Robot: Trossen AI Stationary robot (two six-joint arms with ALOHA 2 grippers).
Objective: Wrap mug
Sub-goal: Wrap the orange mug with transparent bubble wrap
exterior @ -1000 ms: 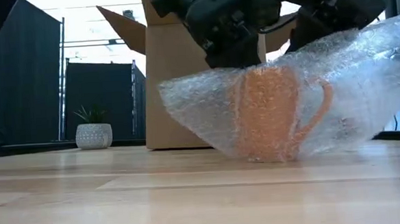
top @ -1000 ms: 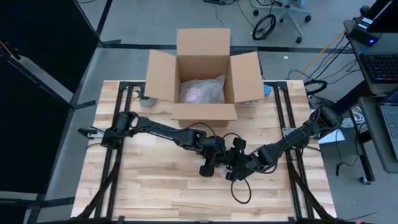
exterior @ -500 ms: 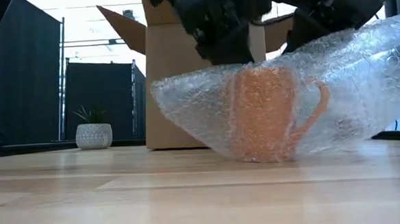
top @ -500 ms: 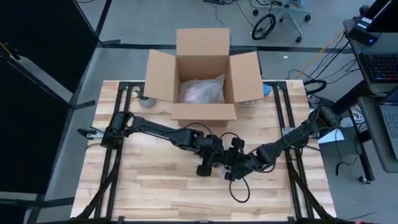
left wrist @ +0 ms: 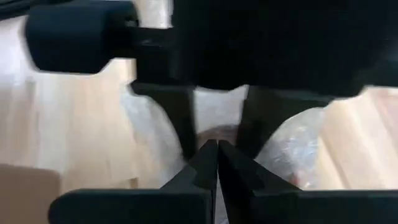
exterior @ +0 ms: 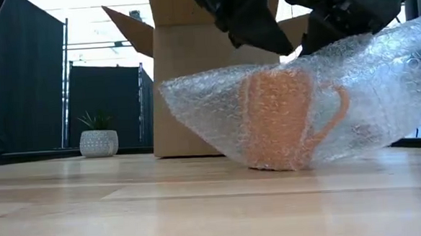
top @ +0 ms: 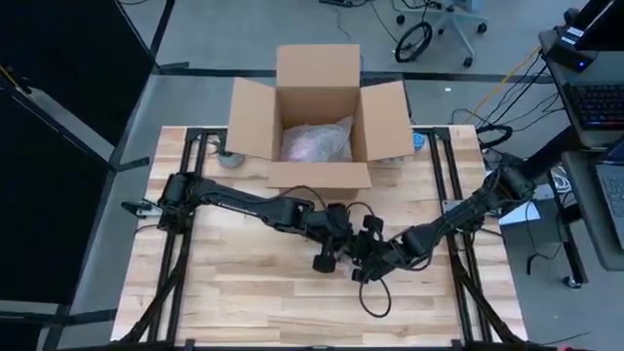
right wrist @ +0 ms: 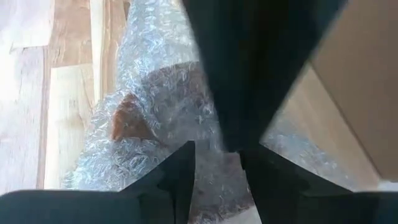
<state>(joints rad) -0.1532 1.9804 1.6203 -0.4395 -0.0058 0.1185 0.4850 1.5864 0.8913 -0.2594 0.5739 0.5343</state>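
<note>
our left gripper (exterior: 252, 25), fingers together, had lifted off the mug (exterior: 279, 118); we couldn't tell the right gripper's (exterior: 335, 25) state; bubble wrap (exterior: 195, 104) stayed loosely draped.

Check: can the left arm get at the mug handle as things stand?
Probably not directly. The mug stands under bubble wrap that covers its handle, and the right gripper crowds beside the left gripper above it.

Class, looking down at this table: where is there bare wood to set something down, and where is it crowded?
Bare wooden tabletop lies along the near edge, under both arms, and at the left beyond the left arm. It is crowded mid-table, where the left gripper and right gripper meet over the bubble-wrapped orange mug, and at the far edge with the open cardboard box.
</note>
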